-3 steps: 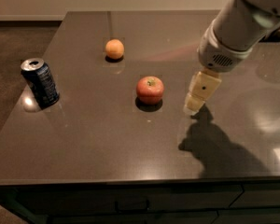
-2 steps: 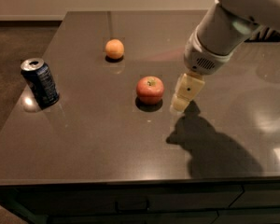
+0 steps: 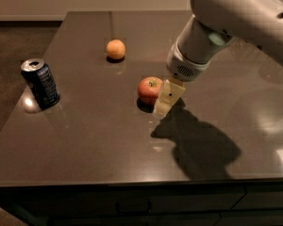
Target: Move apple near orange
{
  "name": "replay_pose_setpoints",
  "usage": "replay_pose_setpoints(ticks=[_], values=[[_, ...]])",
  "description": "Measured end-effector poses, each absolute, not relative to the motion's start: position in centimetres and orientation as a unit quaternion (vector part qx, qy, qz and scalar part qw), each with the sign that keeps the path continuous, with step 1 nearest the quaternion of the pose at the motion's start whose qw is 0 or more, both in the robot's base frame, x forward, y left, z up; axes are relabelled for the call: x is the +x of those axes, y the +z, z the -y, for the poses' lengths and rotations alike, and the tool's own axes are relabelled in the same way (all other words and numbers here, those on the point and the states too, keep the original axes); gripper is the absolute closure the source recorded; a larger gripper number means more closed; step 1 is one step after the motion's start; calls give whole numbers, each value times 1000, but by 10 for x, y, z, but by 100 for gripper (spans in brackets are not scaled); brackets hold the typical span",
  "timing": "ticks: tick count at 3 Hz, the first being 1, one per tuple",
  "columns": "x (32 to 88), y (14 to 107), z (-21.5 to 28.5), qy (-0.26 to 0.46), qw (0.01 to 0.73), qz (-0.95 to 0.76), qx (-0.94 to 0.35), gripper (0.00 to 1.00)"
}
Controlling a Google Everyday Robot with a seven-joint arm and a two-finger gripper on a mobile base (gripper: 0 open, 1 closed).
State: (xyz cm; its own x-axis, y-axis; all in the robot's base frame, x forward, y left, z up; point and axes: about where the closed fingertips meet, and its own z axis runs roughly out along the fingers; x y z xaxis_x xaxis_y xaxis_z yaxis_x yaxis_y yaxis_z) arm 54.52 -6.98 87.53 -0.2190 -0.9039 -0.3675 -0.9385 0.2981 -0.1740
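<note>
The red apple with a yellowish stem dimple sits on the dark table near its middle. The small pale orange sits farther back and to the left of the apple. My gripper hangs from the white arm, just to the right of the apple and low over the table, its pale fingers pointing down next to the fruit. It holds nothing that I can see.
A blue soda can stands upright near the table's left edge. The table's front edge runs along the bottom, with dark drawers below. The arm's shadow falls on the table in front of the gripper.
My gripper has moved left toward the apple and now stands right beside it. The apple, orange and can have not moved.
</note>
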Motion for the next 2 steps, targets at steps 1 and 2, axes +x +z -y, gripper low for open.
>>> replay_pose_setpoints(ticks=[1, 2], values=[[551, 864, 59, 52, 202, -780, -591, 0], [556, 859, 49, 61, 203, -779, -590, 17]])
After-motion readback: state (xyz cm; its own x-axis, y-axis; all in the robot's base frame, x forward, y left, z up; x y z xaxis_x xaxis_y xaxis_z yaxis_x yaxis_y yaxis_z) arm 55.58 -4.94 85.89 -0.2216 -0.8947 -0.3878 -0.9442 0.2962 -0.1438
